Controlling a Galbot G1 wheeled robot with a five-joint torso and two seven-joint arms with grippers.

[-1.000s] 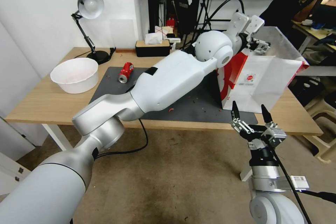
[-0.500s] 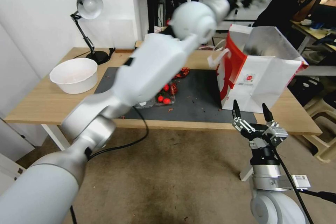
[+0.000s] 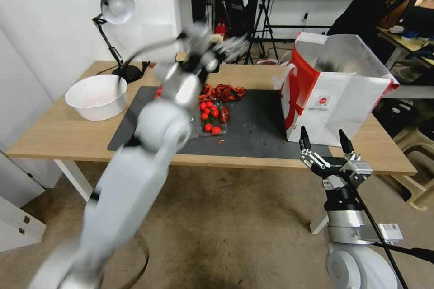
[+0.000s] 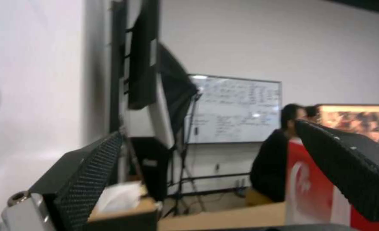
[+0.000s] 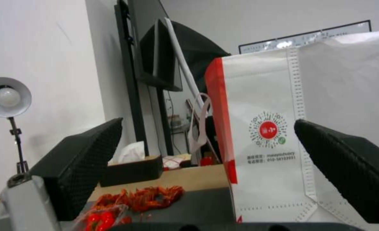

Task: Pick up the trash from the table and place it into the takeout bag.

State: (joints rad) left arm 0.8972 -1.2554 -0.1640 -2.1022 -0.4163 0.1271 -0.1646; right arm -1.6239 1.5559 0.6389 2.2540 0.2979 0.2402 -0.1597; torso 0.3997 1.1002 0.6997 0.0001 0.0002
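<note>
Head view
Left gripper: the left gripper (image 3: 212, 49) hung blurred above the desk's (image 3: 54, 133) far edge, probably empty; its fingers looked spread.
Trash: a clear tray of red tomatoes (image 3: 210, 117) and a heap of red scraps (image 3: 226, 92) lay on the dark mat (image 3: 253, 131), just nearer the robot than that gripper and closest to the left arm.
Takeout bag: the takeout bag (image 3: 334, 99) stood upright and open-topped near the desk's right end, well apart from the trash.
Bystanders: a white bowl (image 3: 96, 97) and a lamp (image 3: 115, 6) stood at the left end.
Right gripper: the right gripper (image 3: 325, 144) waited released off the desk's front edge, before the bag.

Left wrist view
Fingers: spread, grasping nothing, facing the room.

Right wrist view
Line of sight: scraps and tomatoes lay beside the bag, unobstructed.
</note>
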